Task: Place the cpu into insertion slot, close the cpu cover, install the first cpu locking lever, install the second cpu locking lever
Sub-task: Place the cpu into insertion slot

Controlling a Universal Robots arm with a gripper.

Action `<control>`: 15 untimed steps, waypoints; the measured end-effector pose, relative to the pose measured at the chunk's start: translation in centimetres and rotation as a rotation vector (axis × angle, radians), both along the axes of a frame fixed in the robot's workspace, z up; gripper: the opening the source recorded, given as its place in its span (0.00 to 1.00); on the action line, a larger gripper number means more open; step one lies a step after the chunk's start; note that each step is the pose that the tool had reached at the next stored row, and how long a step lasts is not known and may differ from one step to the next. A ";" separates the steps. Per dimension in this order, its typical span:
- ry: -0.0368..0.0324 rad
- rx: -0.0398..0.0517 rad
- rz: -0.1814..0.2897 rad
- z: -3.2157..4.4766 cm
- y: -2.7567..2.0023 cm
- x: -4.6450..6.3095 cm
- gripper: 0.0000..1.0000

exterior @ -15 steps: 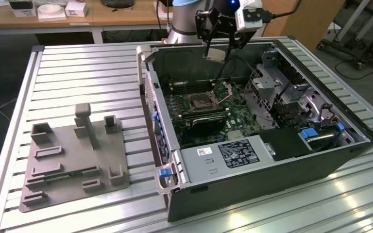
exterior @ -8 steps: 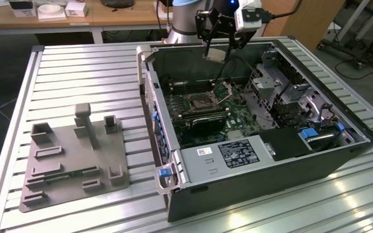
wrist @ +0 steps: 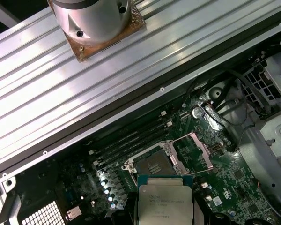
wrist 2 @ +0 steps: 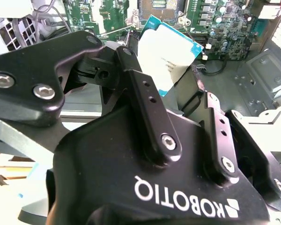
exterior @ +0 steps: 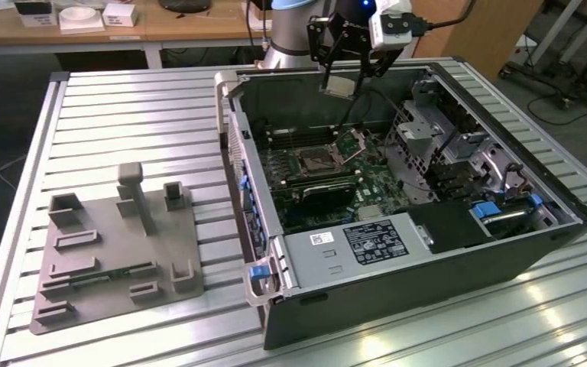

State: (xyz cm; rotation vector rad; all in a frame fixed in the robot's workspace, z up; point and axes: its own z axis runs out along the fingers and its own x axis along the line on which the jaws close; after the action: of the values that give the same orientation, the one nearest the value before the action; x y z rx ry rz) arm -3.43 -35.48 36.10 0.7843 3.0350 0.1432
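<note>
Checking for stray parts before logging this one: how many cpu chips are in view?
1. The cpu is held in the gripper, above the empty insertion slot, whose cpu cover lies open. Others could be hidden inside the case.

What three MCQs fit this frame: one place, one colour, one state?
1. Where is the cpu? A seated in the insertion slot; B in the gripper, above the board; C in a person's hand.
2. Circuit board colour? A green; B red; C white.
3. The cpu cover is: A shut; B swung open; C bent flat over the chip.

B: the gripper clamps it over the empty slot.
A: the board around the slot is green.
B: the cover stands raised beside the bare slot.
</note>
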 end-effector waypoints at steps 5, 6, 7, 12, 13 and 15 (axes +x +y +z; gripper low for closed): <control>0.0000 0.0000 -0.009 0.00 0.00 0.0 0.54; -0.0001 0.0000 -0.012 0.00 0.00 0.0 0.54; 0.0000 0.0000 -0.016 0.00 0.00 0.0 0.54; 0.0000 0.0000 -0.035 -0.01 0.00 0.0 0.54; 0.0000 0.0000 -0.040 -0.01 0.00 0.0 0.54; 0.0000 0.0000 -0.051 -0.01 0.00 0.0 0.54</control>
State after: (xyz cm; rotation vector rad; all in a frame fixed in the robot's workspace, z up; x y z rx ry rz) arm -3.43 -35.48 36.09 0.8605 3.0118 0.1430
